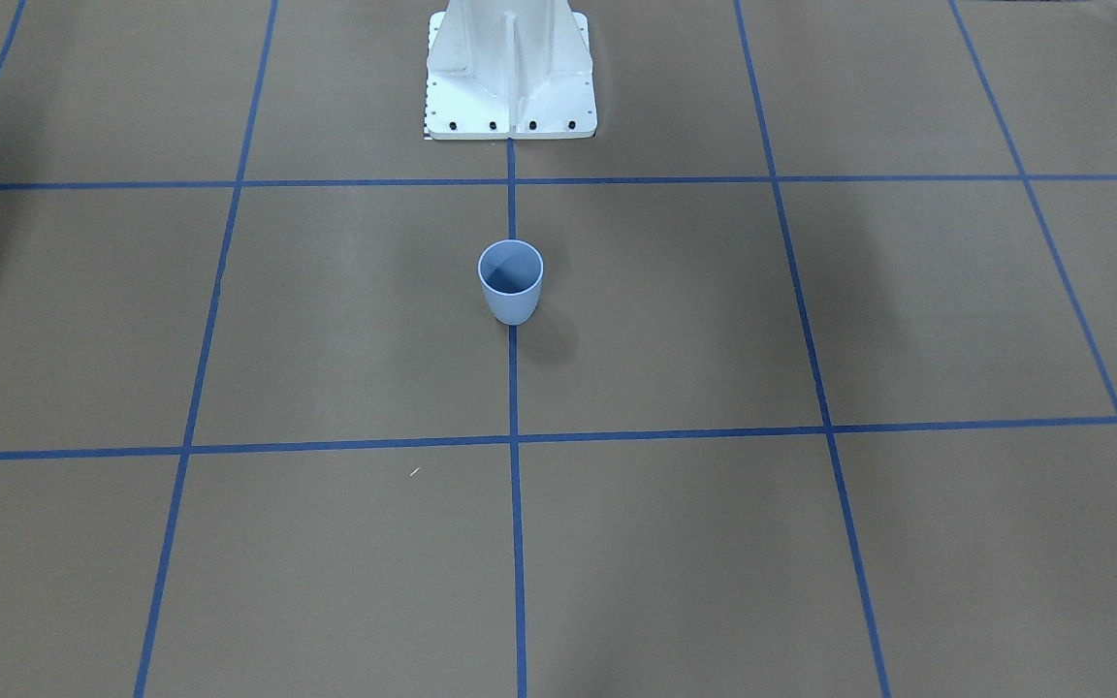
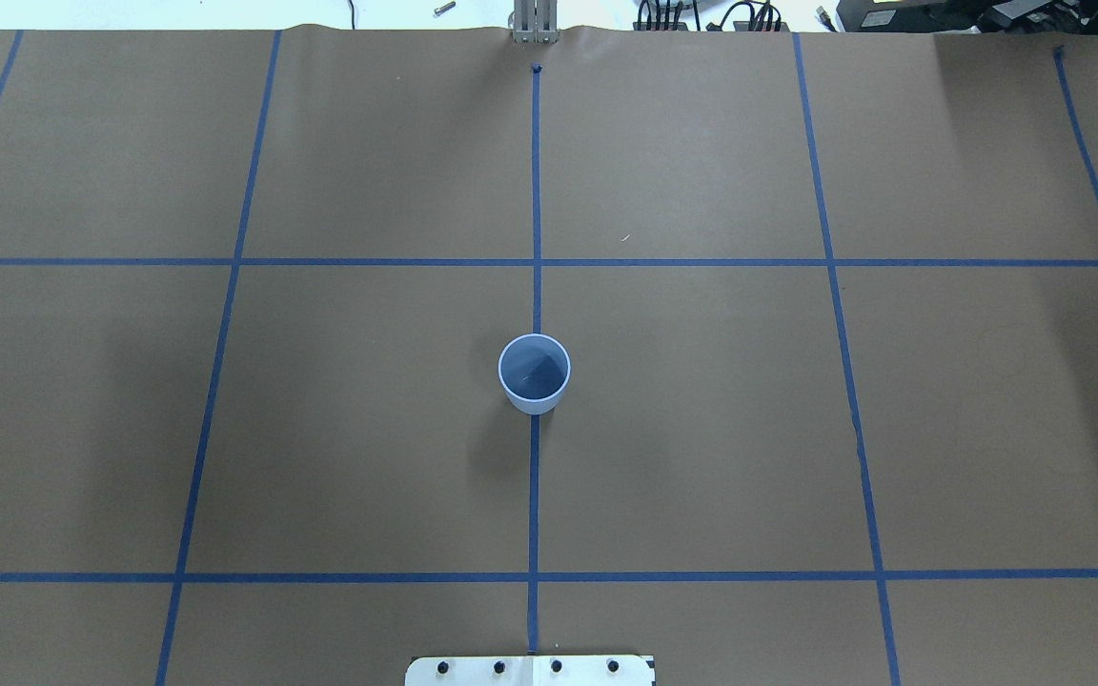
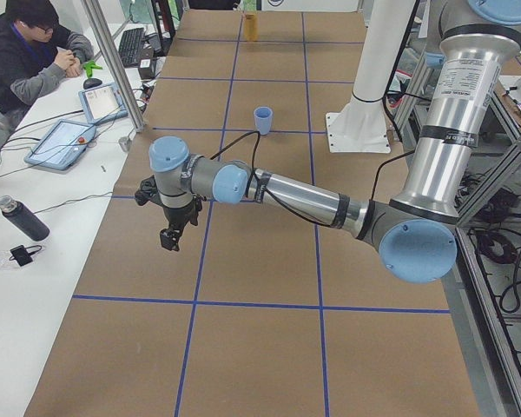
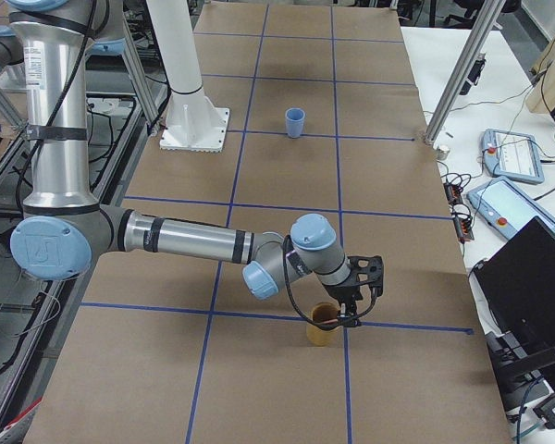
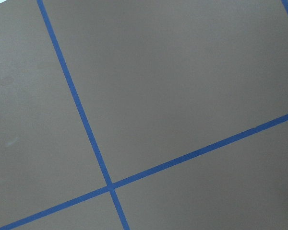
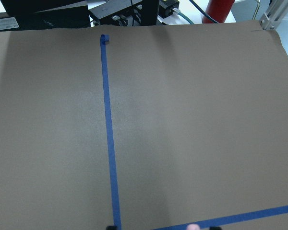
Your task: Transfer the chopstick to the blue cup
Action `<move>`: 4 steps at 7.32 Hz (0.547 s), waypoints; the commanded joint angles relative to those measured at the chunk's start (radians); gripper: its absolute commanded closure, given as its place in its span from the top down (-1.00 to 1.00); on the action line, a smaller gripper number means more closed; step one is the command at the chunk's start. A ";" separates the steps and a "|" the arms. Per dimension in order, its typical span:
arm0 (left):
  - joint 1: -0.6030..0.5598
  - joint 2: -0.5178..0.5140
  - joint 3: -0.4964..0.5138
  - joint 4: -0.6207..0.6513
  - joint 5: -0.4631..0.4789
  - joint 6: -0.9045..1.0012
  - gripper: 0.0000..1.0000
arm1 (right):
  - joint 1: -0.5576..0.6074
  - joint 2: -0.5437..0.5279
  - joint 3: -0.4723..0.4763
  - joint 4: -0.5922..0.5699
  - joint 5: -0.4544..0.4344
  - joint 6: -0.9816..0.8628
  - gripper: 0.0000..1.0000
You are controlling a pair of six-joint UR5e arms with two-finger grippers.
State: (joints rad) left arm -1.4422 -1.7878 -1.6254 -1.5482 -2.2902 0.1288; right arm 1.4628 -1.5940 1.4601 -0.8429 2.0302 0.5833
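The blue cup (image 1: 511, 281) (image 2: 534, 373) stands upright on the table's centre line, with nothing in it. It also appears as a small far cup (image 3: 262, 120) (image 4: 295, 122) in both side views. Of the chopstick, only a small pale pink tip (image 6: 193, 227) shows, at the bottom edge of the right wrist view. My right gripper (image 4: 353, 313) hangs just over a tan cup (image 4: 322, 326) near the table's right end. My left gripper (image 3: 168, 238) points down over bare paper near the left end. I cannot tell whether either one is open or shut.
The white robot base (image 1: 510, 73) stands behind the blue cup. A person (image 3: 30, 52) sits at the side desk with tablets (image 3: 61, 143) and a bottle (image 3: 22, 220). Metal posts (image 3: 113, 65) (image 4: 458, 74) stand at the far table edge. A laptop (image 4: 527, 277) and pendants lie beside the right end.
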 commanded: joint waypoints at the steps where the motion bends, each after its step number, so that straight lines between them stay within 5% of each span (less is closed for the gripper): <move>1: 0.000 0.001 0.001 -0.001 0.000 0.000 0.96 | 0.001 -0.003 0.006 0.001 0.002 0.000 -0.77; 2: 0.002 0.001 0.001 -0.001 0.000 -0.002 0.96 | 0.001 -0.012 0.012 0.002 0.004 -0.003 -0.96; 4: 0.002 0.001 -0.001 -0.001 0.000 -0.005 0.96 | 0.002 -0.046 0.051 0.002 0.007 -0.011 -1.00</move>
State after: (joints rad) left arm -1.4407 -1.7871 -1.6248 -1.5493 -2.2902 0.1262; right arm 1.4643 -1.6156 1.4833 -0.8402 2.0352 0.5766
